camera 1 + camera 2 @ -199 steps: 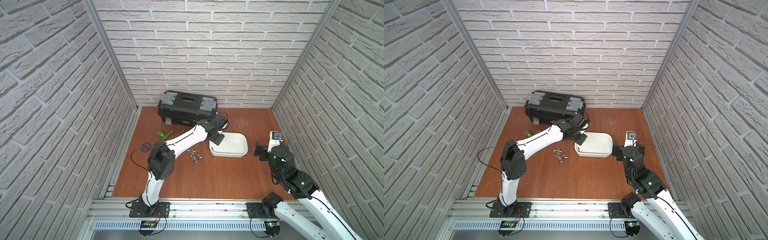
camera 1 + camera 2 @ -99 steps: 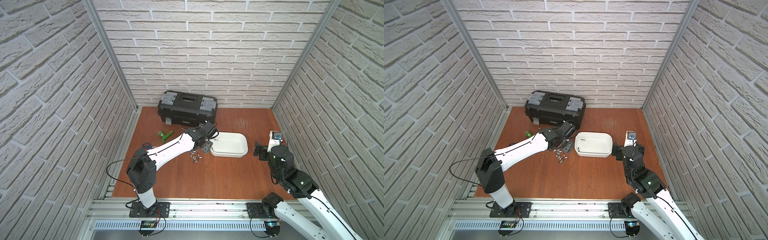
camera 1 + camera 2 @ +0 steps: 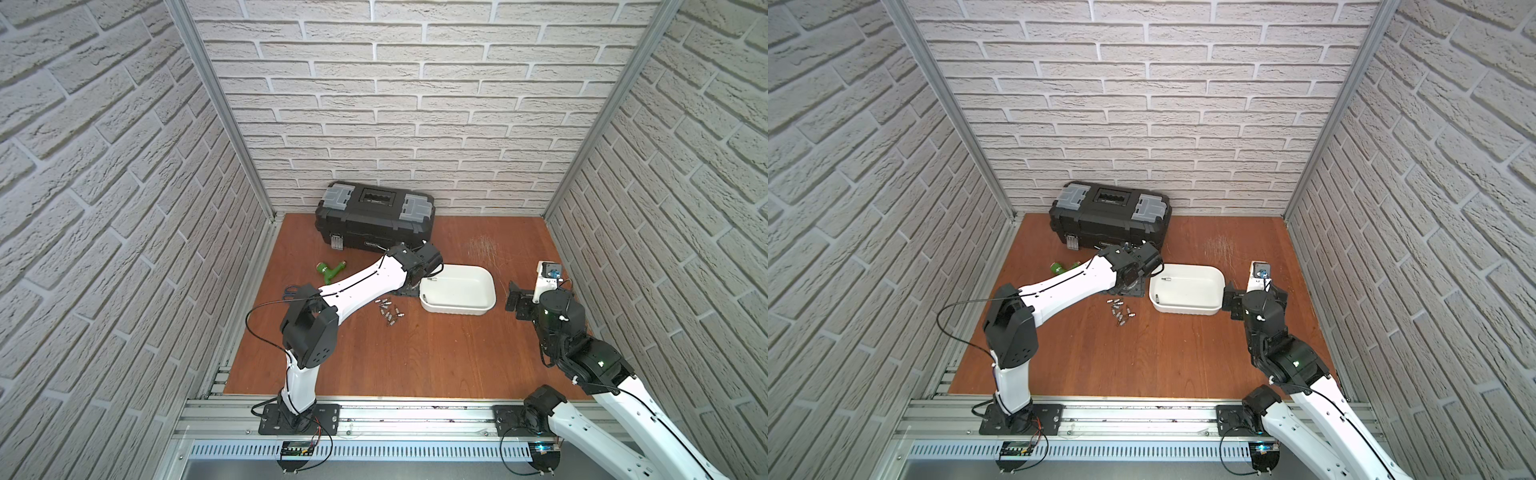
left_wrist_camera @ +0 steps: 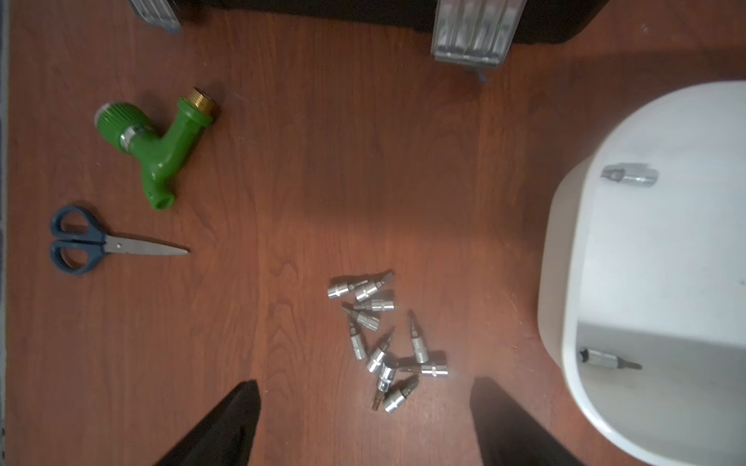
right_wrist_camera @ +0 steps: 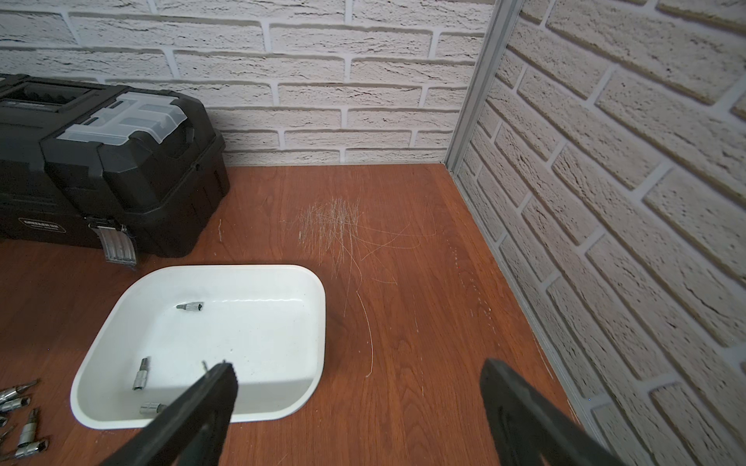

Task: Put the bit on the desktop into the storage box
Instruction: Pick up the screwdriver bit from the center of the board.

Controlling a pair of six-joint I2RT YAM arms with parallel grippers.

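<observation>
- Desktop (image 3: 415,361): nothing lying on it has shifted in the last second. Brick walls close it at 9, 12 and 3 o'clock and an aluminium rail (image 3: 415,411) at 6. The widest open board runs from the middle toward 6.
- Toolbox (image 3: 374,216): unmoved, against the back wall at 12 o'clock. Only a narrow lane separates its near corner from the tub.
- Storage box (image 3: 457,309): same spot, about 2 o'clock of board centre. Three loose bits (image 5: 189,306) lie inside it (the left wrist view catches only two).
- Left gripper (image 4: 362,383): a second ago it was over the tub's 9 o'clock end. It has since drawn back off the rim and hangs beside it, near the pile. The jaws are spread wide with nothing between them.
- Right gripper (image 5: 358,364): unchanged, wide and empty, just off the tub's 3 o'clock end, with the side wall close behind.
- Green tap fitting (image 3: 330,270) and scissors (image 4: 105,242): at 10 and 9 o'clock of the pile, well apart from it.
- Pile of bits (image 3: 388,309): on the board at 8 o'clock of the tub, near it but not touching.
</observation>
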